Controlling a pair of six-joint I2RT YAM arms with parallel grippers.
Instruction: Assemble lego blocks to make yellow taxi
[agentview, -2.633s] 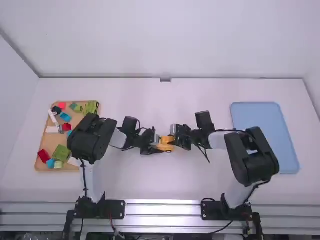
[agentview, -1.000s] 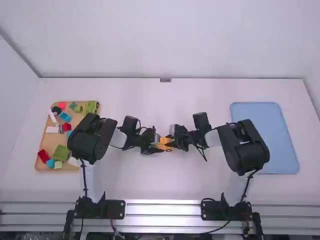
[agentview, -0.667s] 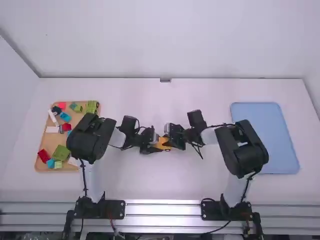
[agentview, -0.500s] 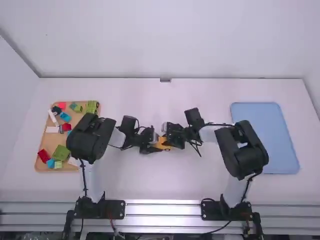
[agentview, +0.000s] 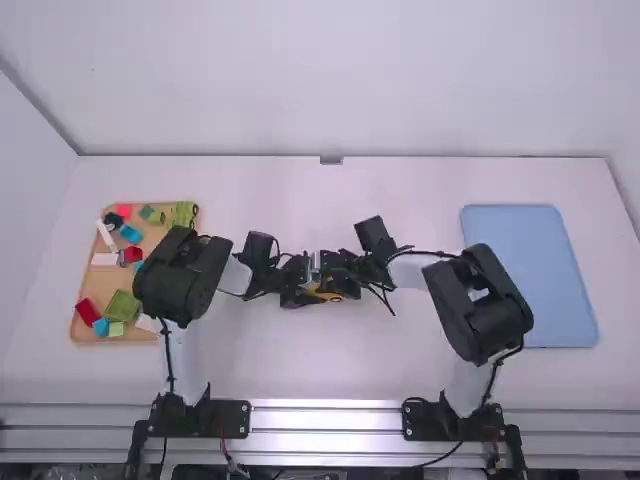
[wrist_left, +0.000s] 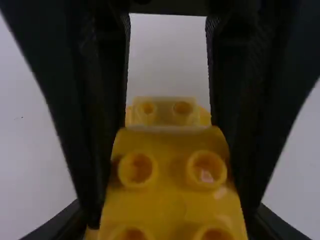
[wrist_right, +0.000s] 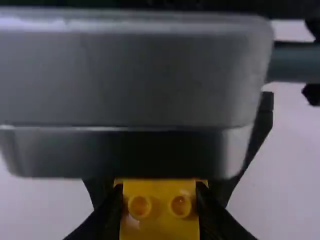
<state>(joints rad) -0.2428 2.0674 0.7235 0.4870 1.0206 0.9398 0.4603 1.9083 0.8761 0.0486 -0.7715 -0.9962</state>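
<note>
The two grippers meet at a small yellow block assembly (agentview: 324, 295) near the table's middle: my left gripper (agentview: 307, 295) from its left, my right gripper (agentview: 336, 277) from its right and over it. In the left wrist view the studded yellow blocks (wrist_left: 171, 175) lie between the right gripper's black fingers; my left gripper (wrist_left: 170, 220) is on the lower block, its tips partly hidden behind them. In the right wrist view my right gripper (wrist_right: 160, 212) is shut on a yellow block (wrist_right: 160, 222), under the left gripper's grey body.
At the left a wooden tray (agentview: 75, 325) holds several red, green, blue and white blocks, partly under the left arm. A blue tray (agentview: 530, 275) lies at the far right, beyond the right arm's elbow.
My right gripper has shifted left, further over the assembly, and covers more of the yellow. The left arm has barely moved.
</note>
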